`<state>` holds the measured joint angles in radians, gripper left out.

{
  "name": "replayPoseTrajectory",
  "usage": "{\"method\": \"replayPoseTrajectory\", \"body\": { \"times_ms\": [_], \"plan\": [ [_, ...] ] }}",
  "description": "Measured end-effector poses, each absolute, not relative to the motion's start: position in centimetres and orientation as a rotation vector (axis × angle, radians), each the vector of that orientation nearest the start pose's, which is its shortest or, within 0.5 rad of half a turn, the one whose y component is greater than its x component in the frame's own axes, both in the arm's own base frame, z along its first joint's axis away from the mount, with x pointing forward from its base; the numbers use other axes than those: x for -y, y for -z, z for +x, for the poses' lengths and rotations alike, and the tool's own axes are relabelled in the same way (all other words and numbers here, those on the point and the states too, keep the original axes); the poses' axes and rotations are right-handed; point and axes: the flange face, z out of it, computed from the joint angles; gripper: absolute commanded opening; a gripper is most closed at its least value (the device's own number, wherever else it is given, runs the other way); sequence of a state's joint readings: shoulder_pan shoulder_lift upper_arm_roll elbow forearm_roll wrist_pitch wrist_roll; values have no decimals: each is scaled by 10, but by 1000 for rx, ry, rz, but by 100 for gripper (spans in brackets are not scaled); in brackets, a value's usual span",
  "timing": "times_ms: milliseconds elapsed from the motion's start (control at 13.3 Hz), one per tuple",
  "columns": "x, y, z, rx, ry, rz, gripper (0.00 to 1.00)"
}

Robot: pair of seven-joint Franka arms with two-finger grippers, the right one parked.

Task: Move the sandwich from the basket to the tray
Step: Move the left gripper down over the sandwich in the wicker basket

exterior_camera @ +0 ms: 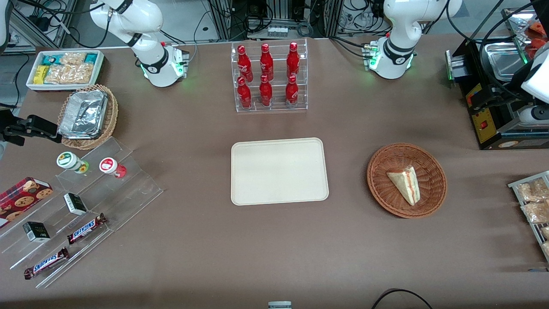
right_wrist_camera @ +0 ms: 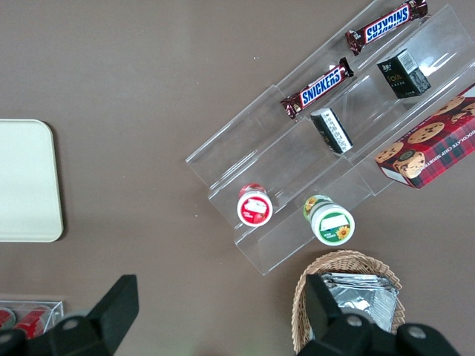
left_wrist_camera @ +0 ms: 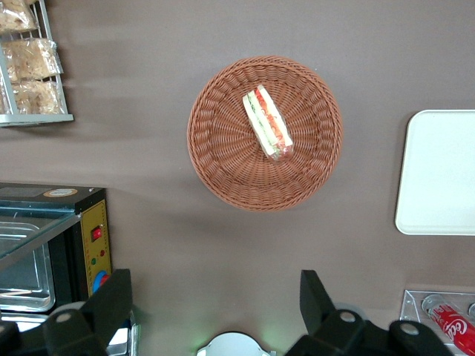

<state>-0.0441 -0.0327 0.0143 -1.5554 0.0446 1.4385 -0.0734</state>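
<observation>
The sandwich (exterior_camera: 405, 183), a white bread wedge with red and green filling, lies in the round reddish-brown wicker basket (exterior_camera: 377, 171), which stands beside the tray toward the working arm's end of the table. The cream tray (exterior_camera: 279, 171) lies bare at the table's middle. In the left wrist view the sandwich (left_wrist_camera: 267, 122) rests in the basket (left_wrist_camera: 215, 156), with the tray's edge (left_wrist_camera: 441, 170) beside it. My left gripper (left_wrist_camera: 214, 285) hangs high above the table, farther from the front camera than the basket. Its fingers (left_wrist_camera: 111, 297) are spread wide and hold nothing.
A black oven-like machine (exterior_camera: 493, 98) stands near the gripper and shows in the left wrist view (left_wrist_camera: 44, 245). A rack of bagged snacks (exterior_camera: 532, 206) sits at the working arm's end. A clear stand of red bottles (exterior_camera: 268, 77) stands farther back than the tray.
</observation>
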Motion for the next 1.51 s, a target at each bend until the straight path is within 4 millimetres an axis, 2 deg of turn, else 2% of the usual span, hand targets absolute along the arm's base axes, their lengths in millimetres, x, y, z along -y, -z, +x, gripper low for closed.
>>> {"method": "replayPoseTrajectory", "body": {
  "times_ms": [301, 527, 829, 979, 1205, 1356, 1507],
  "plan": [
    [10, -638, 534, 77, -110, -3107, 100],
    [12, -616, 553, 74, -96, -3109, 100],
    [15, -545, 595, 114, -106, -3104, 100],
    [17, -507, 606, 212, -62, -3108, 100],
    [23, -443, 603, 391, -2, -3099, 100],
    [30, -400, 594, 486, 39, -3092, 100],
    [42, -368, 582, 559, 52, -3084, 100]
  ]
}}
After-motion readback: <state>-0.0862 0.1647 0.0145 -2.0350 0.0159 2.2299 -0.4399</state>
